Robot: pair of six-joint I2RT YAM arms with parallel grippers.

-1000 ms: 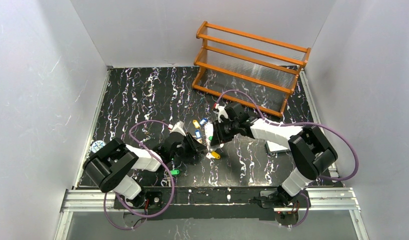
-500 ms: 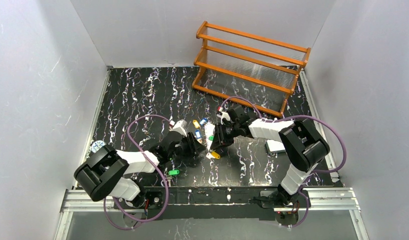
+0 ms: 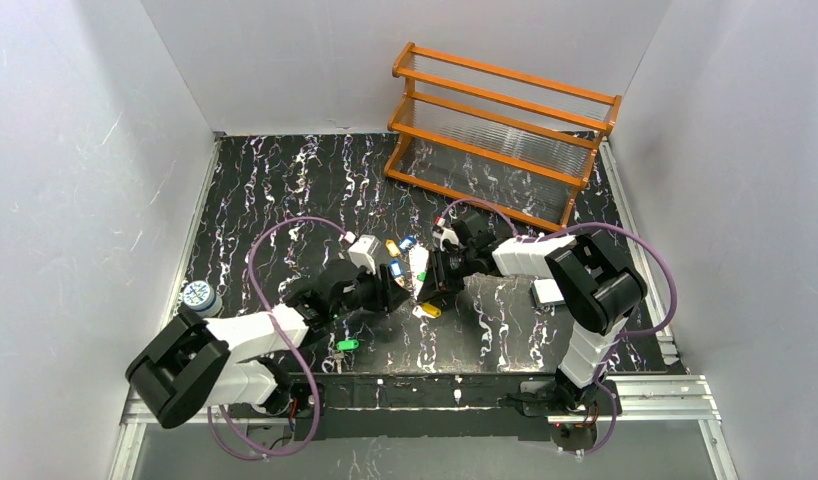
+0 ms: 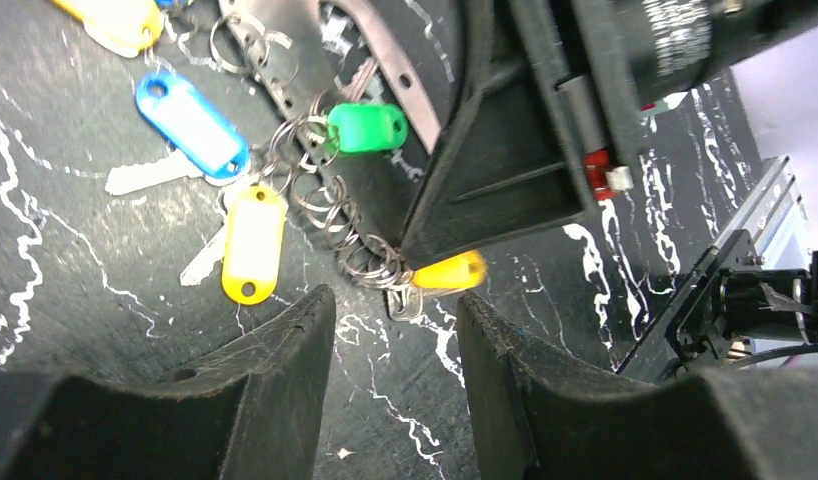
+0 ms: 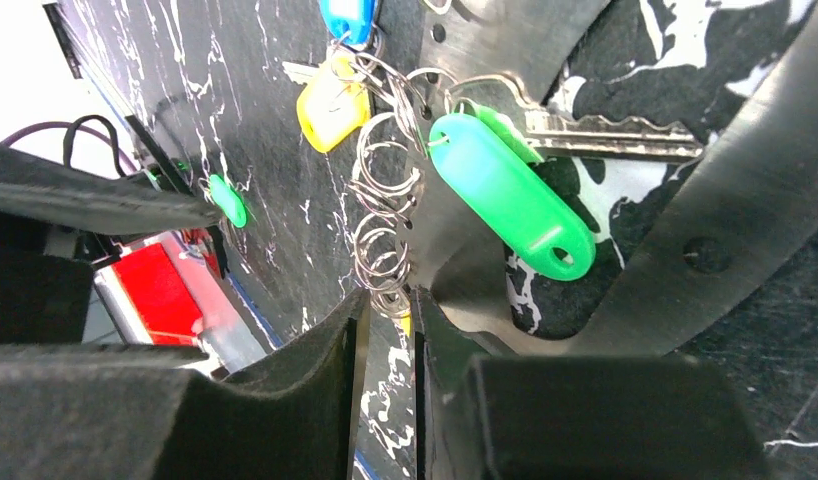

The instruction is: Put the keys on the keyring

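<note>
Keys with yellow, green and blue plastic heads (image 4: 253, 245) lie linked by small wire rings (image 4: 335, 215), just ahead of the left gripper (image 4: 395, 310), whose jaws are spread and empty. The right gripper (image 5: 390, 320) is part open over the long silvery oval keyring (image 5: 725, 200), its length crossing the left arm's reach.

From above, the keyring (image 3: 417, 264) is mostly covered where both arms meet. The blue key (image 5: 347, 15) is cut off by the right wrist view's top edge; whether the right tool (image 5: 386, 315) grips anything is unclear.
</note>
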